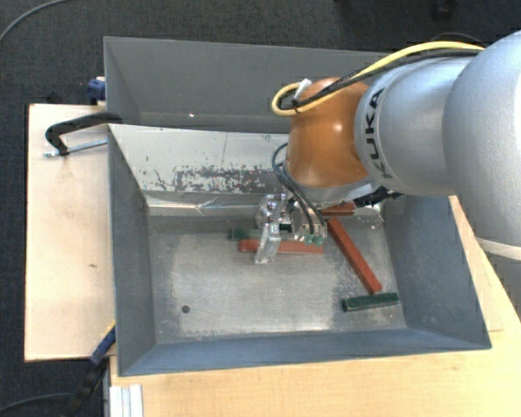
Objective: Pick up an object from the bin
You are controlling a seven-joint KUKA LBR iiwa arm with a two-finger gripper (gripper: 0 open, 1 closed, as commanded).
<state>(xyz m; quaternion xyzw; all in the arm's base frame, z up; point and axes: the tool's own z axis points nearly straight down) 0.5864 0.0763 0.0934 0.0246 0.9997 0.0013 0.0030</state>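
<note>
A grey metal bin (126, 259) is seen from above, its sloping walls funnelling everything down to a flat, scuffed floor. The left part of that floor is bare but for a small dark speck (185, 310) near the front.

Toward the middle, close to the back wall, a small dark green piece (237, 233) lies flat. Just to its right a short reddish-brown bar (291, 248) lies flat as well, running left to right. The tool (272, 233) is lowered to the floor at this bar's left end, between the green piece and the bar. The bar is therefore judged to be the thing nearest to being picked. Whether the tool is spread, pressed together or pinching the bar cannot be told, as its tip is crowded by its own metal parts and cables.

Further right, a long red-brown stick (358, 261) lies aslant, running from under the wrist toward the front right. A dark green bar (371, 301) rests beside its lower end, near the front right corner, well apart from the tool.

Above these, the orange cover (326, 146) and the thick grey arm (451, 120) are seen reaching in from the right, angled downward so that the tool meets the floor from above.
</note>
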